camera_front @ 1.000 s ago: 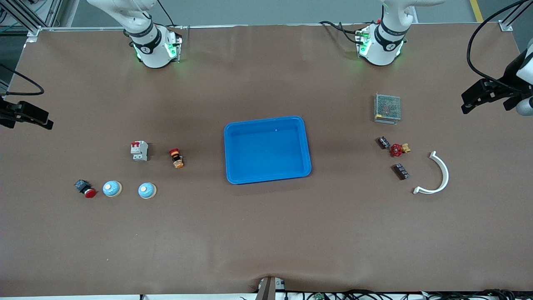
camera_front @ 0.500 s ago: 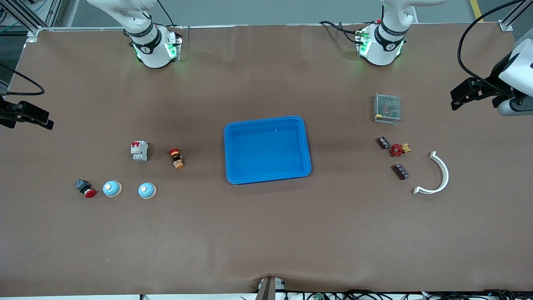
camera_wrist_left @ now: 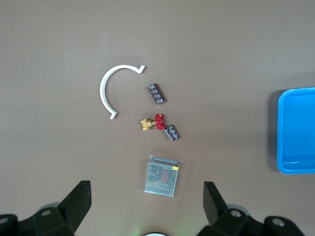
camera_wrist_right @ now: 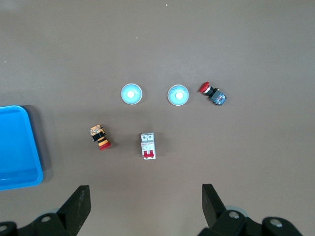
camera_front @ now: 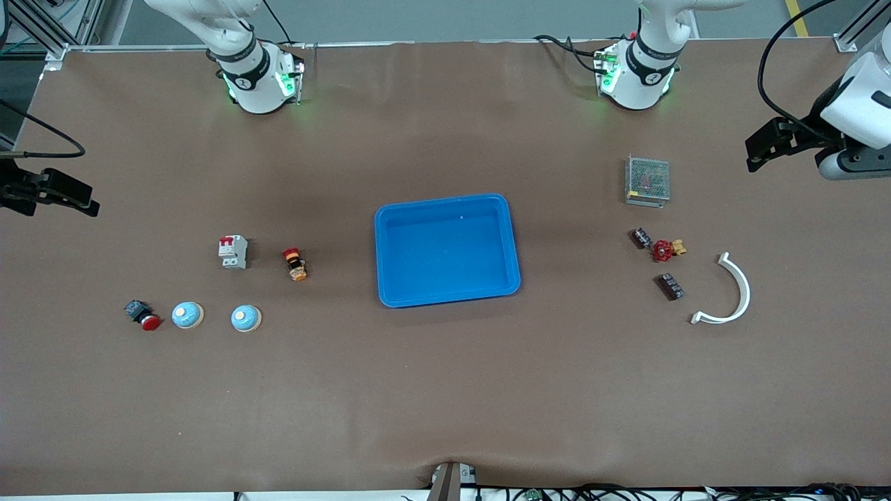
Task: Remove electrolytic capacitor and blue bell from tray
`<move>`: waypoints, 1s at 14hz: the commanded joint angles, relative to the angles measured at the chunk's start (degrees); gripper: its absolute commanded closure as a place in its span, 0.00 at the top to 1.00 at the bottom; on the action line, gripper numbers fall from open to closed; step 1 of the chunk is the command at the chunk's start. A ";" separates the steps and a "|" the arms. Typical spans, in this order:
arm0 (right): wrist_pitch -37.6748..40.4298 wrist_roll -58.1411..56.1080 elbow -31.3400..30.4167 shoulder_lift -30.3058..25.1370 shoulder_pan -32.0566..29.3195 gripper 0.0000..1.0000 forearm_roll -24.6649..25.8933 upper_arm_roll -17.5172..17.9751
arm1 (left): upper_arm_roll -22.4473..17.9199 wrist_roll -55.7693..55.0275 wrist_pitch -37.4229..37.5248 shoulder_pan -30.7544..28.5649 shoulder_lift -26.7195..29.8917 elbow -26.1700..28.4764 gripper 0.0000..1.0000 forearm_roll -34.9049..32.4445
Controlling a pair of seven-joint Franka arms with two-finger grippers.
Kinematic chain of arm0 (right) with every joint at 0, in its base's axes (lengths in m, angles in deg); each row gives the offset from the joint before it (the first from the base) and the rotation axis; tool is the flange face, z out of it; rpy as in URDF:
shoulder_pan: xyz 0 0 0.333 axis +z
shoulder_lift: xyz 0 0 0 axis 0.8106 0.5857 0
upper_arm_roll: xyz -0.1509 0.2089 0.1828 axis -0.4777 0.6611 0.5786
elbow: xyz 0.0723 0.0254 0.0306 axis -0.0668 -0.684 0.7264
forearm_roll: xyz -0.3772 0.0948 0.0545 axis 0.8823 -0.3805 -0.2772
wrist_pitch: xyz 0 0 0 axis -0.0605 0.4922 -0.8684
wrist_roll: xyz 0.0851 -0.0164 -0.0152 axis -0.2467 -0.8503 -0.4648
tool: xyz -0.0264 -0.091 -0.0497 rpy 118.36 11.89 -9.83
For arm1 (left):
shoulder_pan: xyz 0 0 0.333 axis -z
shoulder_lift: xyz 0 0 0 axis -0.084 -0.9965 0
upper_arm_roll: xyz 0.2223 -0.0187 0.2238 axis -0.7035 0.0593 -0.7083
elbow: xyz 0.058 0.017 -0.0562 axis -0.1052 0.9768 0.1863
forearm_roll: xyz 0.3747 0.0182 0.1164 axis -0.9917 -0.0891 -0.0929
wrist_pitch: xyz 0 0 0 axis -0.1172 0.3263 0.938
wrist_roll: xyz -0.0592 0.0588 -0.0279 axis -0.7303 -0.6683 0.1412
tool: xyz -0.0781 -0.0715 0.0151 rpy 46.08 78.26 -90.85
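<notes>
Nearest the front camera, two blue bells (camera_front: 187, 315) (camera_front: 246, 318) sit side by side on the brown surface (camera_front: 445, 390) toward the right arm's end, a red button (camera_front: 143, 315) beside them. Toward the left arm's end lie two dark capacitors (camera_front: 671, 286) (camera_front: 641, 238), the nearer one just beside a white curved strip (camera_front: 731, 292). The blue tray (camera_front: 447, 249) sits mid-surface, holding nothing. Farther up, the right gripper (camera_front: 66, 197) and left gripper (camera_front: 769, 146) hang over the ends of the surface, jaws wide, gripping nothing.

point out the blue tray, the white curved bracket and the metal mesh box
blue tray (camera_front: 516, 240): front view, on its rim toward the left arm's end.
white curved bracket (camera_front: 745, 287): front view, on the middle of the arc.
metal mesh box (camera_wrist_left: 161, 178): left wrist view, on its perforated top.
</notes>
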 commanded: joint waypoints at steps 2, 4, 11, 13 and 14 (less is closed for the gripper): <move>0.12 0.42 0.54 -0.07 0.16 1.00 -0.92 -0.16 | 0.11 1.15 1.30 -0.19 1.55 1.07 1.00 2.02; 0.21 0.42 0.54 -0.07 0.16 1.00 -0.83 -0.16 | 0.02 1.06 1.30 -0.19 1.20 0.10 1.00 2.29; 0.21 0.25 0.46 -0.07 0.16 1.00 -0.74 -0.34 | 0.11 0.27 1.39 0.07 0.50 -1.66 1.00 2.29; 0.30 0.25 0.46 -0.07 0.16 1.00 -0.39 -0.34 | 0.11 0.44 1.39 -0.10 0.50 -1.75 1.00 2.38; 0.39 0.16 0.54 -0.07 0.16 1.00 -0.30 -0.34 | 0.11 0.53 1.39 -0.02 0.50 -1.83 1.00 2.29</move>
